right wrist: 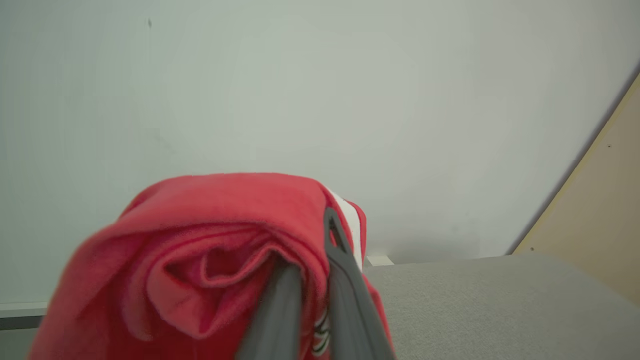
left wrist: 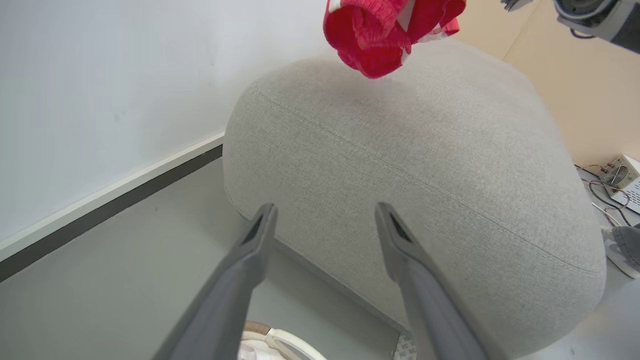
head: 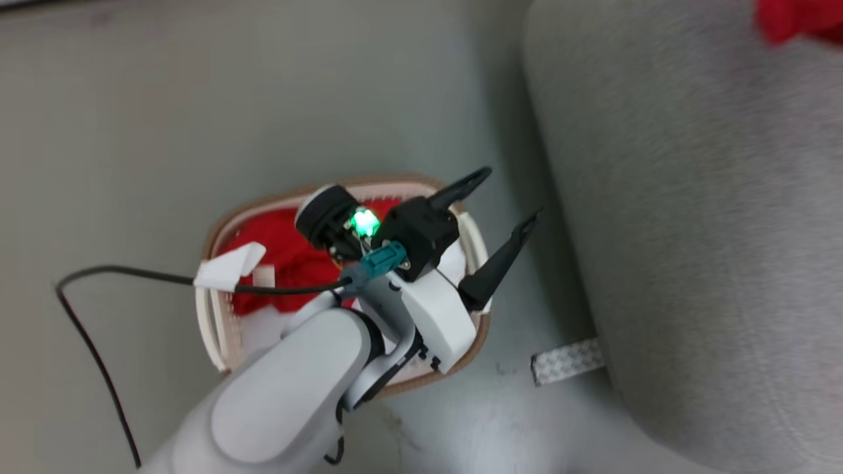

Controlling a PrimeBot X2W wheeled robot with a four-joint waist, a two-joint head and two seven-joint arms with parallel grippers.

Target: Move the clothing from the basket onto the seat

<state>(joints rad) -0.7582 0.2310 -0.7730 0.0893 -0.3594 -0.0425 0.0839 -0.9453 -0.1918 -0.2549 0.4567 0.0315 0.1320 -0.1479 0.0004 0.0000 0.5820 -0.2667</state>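
My left gripper (head: 514, 194) stands open above the right side of the oval off-white basket (head: 214, 322), nothing between its fingers. More red clothing (head: 290, 260) lies inside the basket, partly hidden by my arm. In the left wrist view the open left gripper (left wrist: 325, 212) points at the big grey seat (left wrist: 425, 165), and a red garment (left wrist: 380, 30) hangs above the seat's far side. My right gripper (right wrist: 312, 255) is shut on that red garment (right wrist: 200, 260), which drapes over its fingers above the seat (right wrist: 500, 300). A corner of the garment (head: 797, 20) shows at the head view's top right.
The basket stands on a pale grey floor (head: 132, 131) left of the seat (head: 691, 197). A black cable (head: 85, 329) trails over the floor. A strip of patterned tape (head: 566, 361) lies by the seat's base. A white wall (left wrist: 100, 100) runs behind; electronics (left wrist: 620, 175) sit at the right.
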